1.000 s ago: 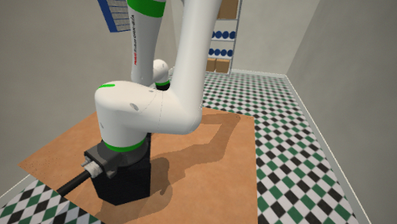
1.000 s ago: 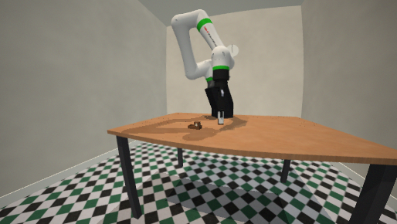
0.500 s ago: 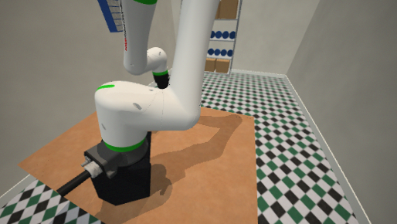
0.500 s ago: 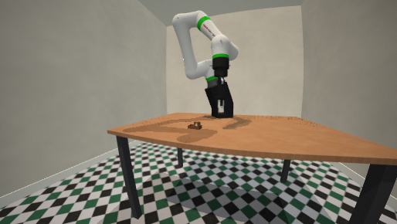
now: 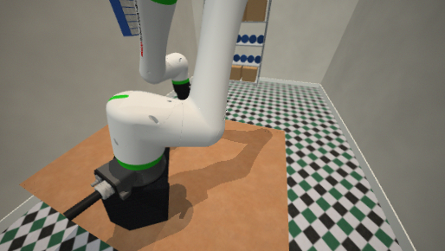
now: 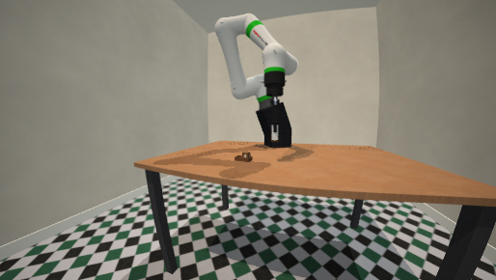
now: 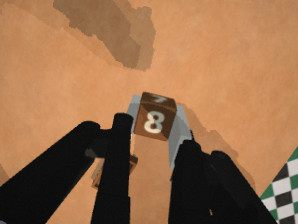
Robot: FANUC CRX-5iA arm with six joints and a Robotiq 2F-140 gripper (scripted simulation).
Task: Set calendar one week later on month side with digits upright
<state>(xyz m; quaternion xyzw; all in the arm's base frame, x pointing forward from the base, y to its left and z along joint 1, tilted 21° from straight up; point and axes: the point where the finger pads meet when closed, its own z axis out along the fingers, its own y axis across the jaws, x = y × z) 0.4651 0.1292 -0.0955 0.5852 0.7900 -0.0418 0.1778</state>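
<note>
In the wrist view my gripper [image 7: 154, 113] is shut on a brown calendar cube [image 7: 154, 116]. The cube's face towards the camera shows a white 8, and the cube hangs tilted above the bare wooden table. In the exterior view the gripper [image 6: 273, 139] points down, close over the far part of the table. The small brown calendar tray [image 6: 242, 158] lies on the table to the left of the gripper and nearer the camera. I cannot make out the tray's contents or the second cube. In the top view the arm's body hides the gripper's fingers and the tray.
The robot's black base [image 5: 136, 195] stands on the table [image 6: 318, 166]. A shelf rack [image 5: 250, 41] with boxes stands at the far wall. The table's edge and the checkered floor [image 7: 282, 185] show at the right in the wrist view.
</note>
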